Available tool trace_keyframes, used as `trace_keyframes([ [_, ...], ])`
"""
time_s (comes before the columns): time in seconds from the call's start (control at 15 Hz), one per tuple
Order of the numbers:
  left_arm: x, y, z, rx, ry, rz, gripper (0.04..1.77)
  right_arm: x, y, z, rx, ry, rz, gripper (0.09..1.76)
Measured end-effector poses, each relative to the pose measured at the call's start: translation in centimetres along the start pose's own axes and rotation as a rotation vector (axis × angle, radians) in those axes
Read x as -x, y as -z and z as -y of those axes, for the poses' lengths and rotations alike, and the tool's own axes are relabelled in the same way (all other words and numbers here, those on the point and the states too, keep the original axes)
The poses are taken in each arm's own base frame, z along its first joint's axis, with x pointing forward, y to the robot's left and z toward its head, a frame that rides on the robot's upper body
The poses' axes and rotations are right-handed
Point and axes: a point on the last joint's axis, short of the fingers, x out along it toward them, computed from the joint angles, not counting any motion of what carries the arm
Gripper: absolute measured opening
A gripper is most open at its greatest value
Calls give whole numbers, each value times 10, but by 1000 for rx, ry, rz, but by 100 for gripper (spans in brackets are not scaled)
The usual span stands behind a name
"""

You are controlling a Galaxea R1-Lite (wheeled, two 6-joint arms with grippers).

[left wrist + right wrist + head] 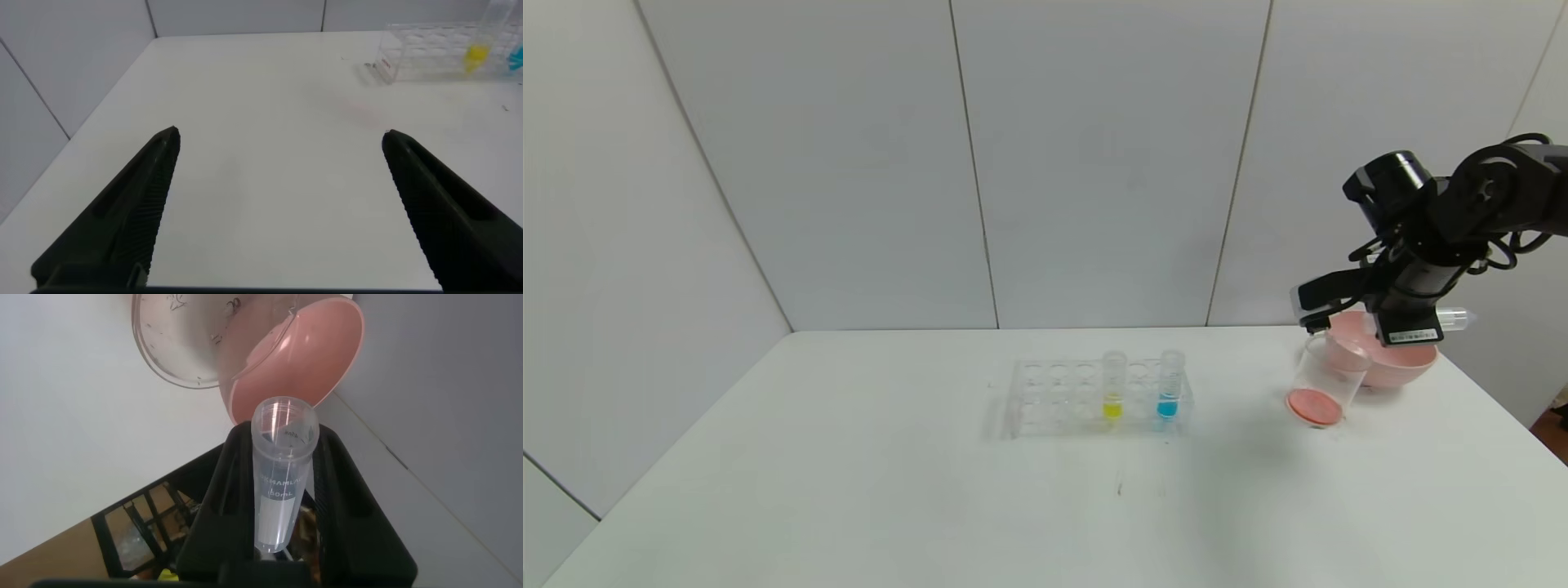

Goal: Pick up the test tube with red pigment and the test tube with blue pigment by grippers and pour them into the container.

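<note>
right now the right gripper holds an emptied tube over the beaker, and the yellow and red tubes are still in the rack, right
Not quite. The rack holds the yellow tube and the blue tube, not a red one, as the head view shows. The rest stands: the right gripper holds an emptied tube by the beaker.

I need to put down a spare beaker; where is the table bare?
Bare: the white table left of and in front of the clear tube rack. Crowded: the far right corner, with the clear beaker, pink bowl and right gripper.
</note>
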Motion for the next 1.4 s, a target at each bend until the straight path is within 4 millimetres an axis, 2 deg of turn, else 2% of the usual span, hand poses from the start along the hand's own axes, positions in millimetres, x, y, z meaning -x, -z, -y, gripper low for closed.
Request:
trace_keyframes([
  [0.53,0,0,0,0,0,0,176,2,-2,-1,1,0,-1,49],
  [0.73,0,0,0,0,0,0,176,1,7,1,-68,-22,126,49],
  [1.07,0,0,0,0,0,0,176,-2,48,5,-341,-147,577,49],
  [1.4,0,0,0,0,0,0,176,22,97,2,-695,-265,821,49],
])
